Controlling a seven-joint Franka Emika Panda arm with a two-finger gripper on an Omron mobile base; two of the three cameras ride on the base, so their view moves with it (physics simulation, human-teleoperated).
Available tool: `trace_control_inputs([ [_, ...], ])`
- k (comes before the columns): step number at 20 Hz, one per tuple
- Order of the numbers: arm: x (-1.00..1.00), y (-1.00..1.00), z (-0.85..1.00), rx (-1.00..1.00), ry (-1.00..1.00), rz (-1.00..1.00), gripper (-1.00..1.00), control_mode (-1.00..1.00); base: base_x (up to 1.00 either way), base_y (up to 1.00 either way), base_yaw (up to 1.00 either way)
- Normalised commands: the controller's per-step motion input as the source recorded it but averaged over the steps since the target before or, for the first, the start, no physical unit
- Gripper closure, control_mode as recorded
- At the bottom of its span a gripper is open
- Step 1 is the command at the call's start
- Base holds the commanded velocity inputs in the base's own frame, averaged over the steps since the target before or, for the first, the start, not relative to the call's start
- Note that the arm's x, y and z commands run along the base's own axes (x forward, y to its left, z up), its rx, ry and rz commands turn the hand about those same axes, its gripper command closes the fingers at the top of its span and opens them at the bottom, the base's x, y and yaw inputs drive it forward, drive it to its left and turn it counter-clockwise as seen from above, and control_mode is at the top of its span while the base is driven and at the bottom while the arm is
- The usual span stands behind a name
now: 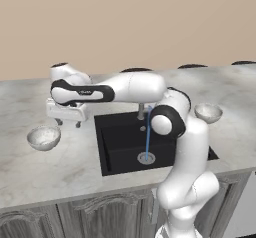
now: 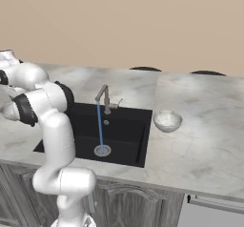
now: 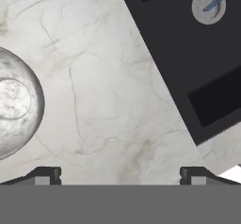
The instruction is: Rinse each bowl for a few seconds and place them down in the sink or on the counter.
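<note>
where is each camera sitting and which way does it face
Left base view: behind the arm's left, looking forward and down at the sink, with one bowl on each side; the arm rises lower right, open tool over the counter.
Right base view: behind its right, same sink and running water; the arm fills the left.
Hand view: looks straight down at counter, the left bowl's edge, sink corner; fingertips at the bottom.
Both base views share sink, faucet, right bowl.

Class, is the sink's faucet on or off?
On: a blue stream runs from the faucet down to the drain in the sink.
</note>
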Motion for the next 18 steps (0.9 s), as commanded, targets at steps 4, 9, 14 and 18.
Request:
trace_control_inputs([
  [4,0.04,0.2,-0.14,0.0,0.0,0.0,-1.0,-1.0,0.0,0.0,0.0],
  [9,0.08,0.06,-0.19,0.01,0.0,0.0,-1.0,-1.0,0.0,0.0,0.0],
  [14,0.08,0.06,-0.22,0.03,0.0,0.0,-1.0,-1.0,0.0,0.0,0.0],
  [18,0.08,0.03,-0.19,0.04,0.0,0.0,-1.0,-1.0,0.0,0.0,0.0],
])
